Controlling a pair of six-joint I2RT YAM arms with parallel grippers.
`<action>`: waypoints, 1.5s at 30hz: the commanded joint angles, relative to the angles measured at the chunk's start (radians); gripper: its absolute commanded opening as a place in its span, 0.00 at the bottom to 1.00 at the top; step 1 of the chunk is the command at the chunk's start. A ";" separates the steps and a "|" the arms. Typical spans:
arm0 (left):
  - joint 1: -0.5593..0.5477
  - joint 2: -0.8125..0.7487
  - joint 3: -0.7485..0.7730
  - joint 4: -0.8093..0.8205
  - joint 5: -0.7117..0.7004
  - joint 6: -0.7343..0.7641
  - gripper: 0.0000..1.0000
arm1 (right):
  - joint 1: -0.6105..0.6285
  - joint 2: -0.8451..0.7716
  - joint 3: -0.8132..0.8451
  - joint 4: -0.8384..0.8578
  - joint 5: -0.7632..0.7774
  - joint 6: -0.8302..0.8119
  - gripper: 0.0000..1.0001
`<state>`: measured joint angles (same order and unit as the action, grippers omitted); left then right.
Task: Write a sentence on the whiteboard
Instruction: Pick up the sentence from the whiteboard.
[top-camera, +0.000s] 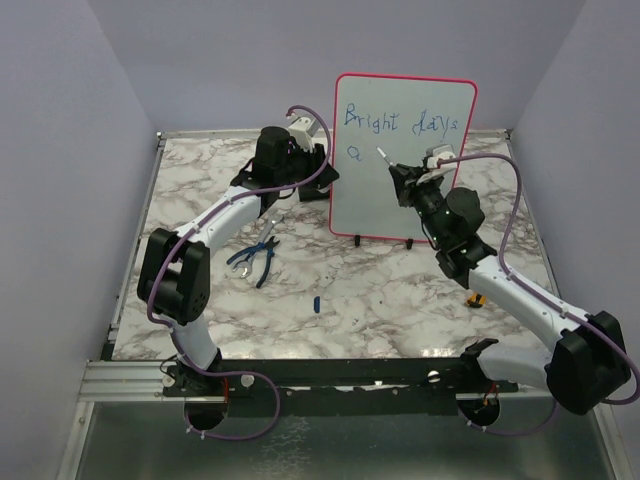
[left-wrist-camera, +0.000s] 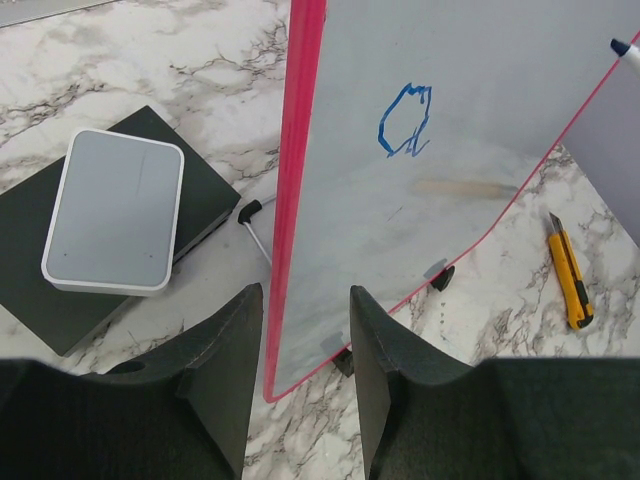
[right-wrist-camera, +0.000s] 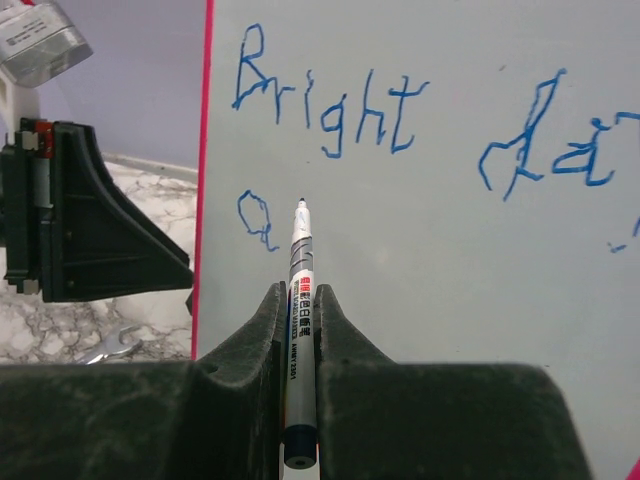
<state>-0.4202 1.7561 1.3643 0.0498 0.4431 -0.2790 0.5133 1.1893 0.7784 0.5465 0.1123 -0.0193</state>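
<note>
Two arms: we see both at the whiteboard (top-camera: 420, 195), the left one at its left edge and the right one in front of its face.
Whiteboard: it stands upright on small black feet toward the back of the marble-patterned table (top-camera: 400, 290), with a thin red-pink frame all round.
Sentence: the sentence (right-wrist-camera: 335, 120) reads "Bright days" in thin blue strokes along the top of the whiteboard, with a lone "a" beneath the "B".
Left gripper: the left gripper (left-wrist-camera: 305, 300) sits astride the whiteboard's left edge, low down, with one finger (left-wrist-camera: 225, 370) on each side of the red frame. The jaws stand partly apart, wider than the frame is thick. We cannot tell whether either finger touches it.
Right gripper: the right gripper (right-wrist-camera: 300, 295) is clamped tight on a marker (right-wrist-camera: 300, 250), which lies in the slot between its fingers and points at the whiteboard's face.
Marker tip: it is just right of the "a" and below "Bright". We cannot tell whether it touches the surface.
Words and right gripper: "Bright days" lies above and beyond the fingers, and the "a" is up and to their left.
Eraser block: the black-and-white eraser block (left-wrist-camera: 115, 212) lies just past the whiteboard's left edge.
Utility knife: the yellow utility knife (left-wrist-camera: 568, 272) lies near the whiteboard's lower right corner.
Pliers: the blue-handled pliers (top-camera: 255, 262) lie in front of the whiteboard, off to its left.
Wrench: the wrench (top-camera: 268, 226) lies between the pliers and the whiteboard's left edge.
</note>
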 joint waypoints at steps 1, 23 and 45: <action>0.000 -0.030 -0.011 -0.004 -0.014 0.018 0.42 | -0.013 -0.015 -0.016 0.003 -0.041 0.002 0.01; 0.000 -0.006 -0.002 -0.005 0.010 0.017 0.38 | -0.012 0.105 0.062 0.084 -0.065 -0.015 0.01; -0.001 -0.009 -0.001 -0.005 0.017 0.015 0.37 | -0.012 0.168 0.088 0.083 -0.022 -0.021 0.01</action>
<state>-0.4202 1.7557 1.3636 0.0498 0.4435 -0.2749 0.5011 1.3418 0.8463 0.6121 0.0631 -0.0280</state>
